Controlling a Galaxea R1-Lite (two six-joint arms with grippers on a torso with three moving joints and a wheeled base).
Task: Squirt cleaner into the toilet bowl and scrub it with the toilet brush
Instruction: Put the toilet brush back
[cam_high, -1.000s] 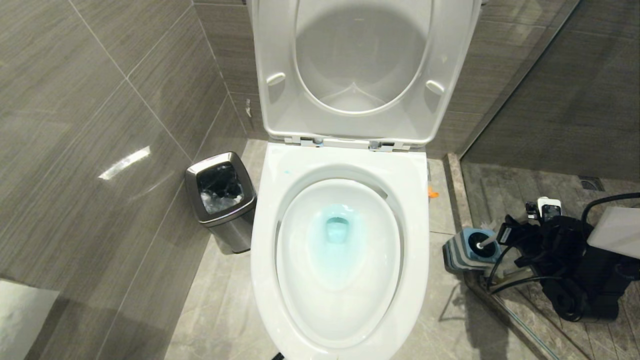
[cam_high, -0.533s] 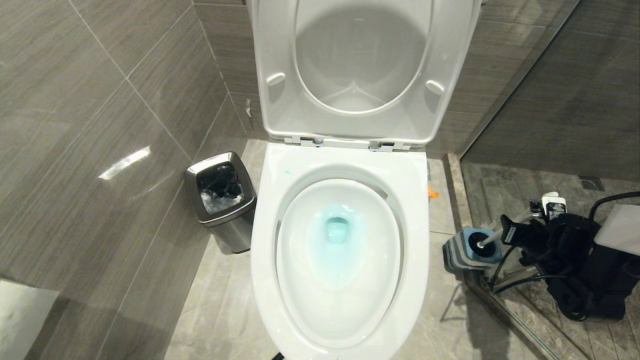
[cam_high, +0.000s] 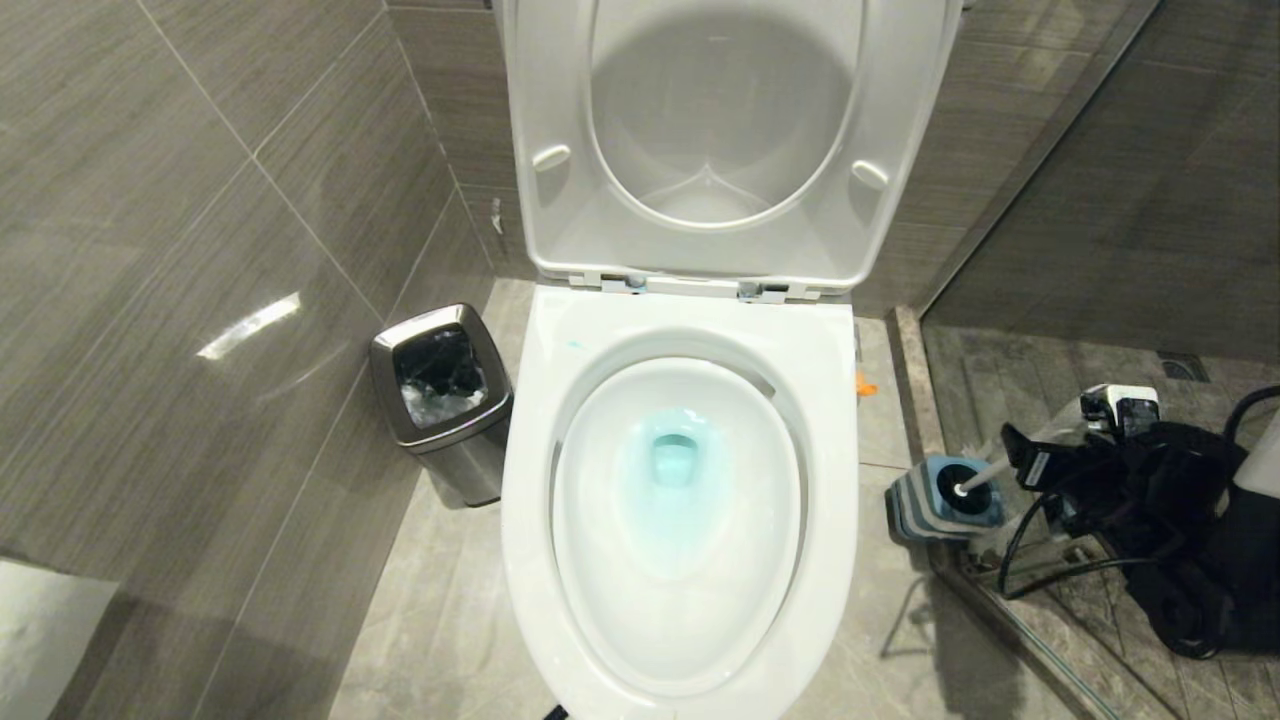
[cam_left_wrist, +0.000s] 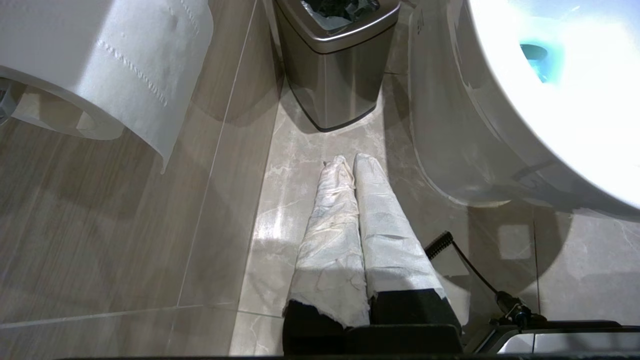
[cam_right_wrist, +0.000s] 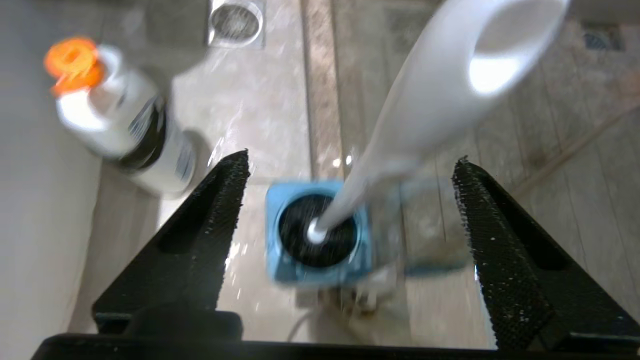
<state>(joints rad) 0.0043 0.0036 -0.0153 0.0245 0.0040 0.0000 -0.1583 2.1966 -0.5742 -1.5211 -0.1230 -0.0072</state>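
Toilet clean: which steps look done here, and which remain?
Cleaner tints the water in the toilet bowl, so squirting looks done. The toilet brush stands in its blue holder; the open right gripper brackets its handle without gripping. Whether scrubbing happened cannot be told. Left gripper hangs shut and idle.

Toilet bowl (cam_high: 680, 660): glossy white ceramic; seat (cam_high: 560, 120) smooth plastic. Bin (cam_high: 470, 450): brushed steel. Walls (cam_high: 200, 300) & floor (cam_high: 440, 620): glossy stone-look tile. Toilet brush (cam_right_wrist: 440, 95): smooth white plastic handle. Right hand (cam_right_wrist: 350, 165) pads (cam_right_wrist: 227, 200): rough, matt black. Left hand (cam_left_wrist: 350, 165): paper-wrapped.
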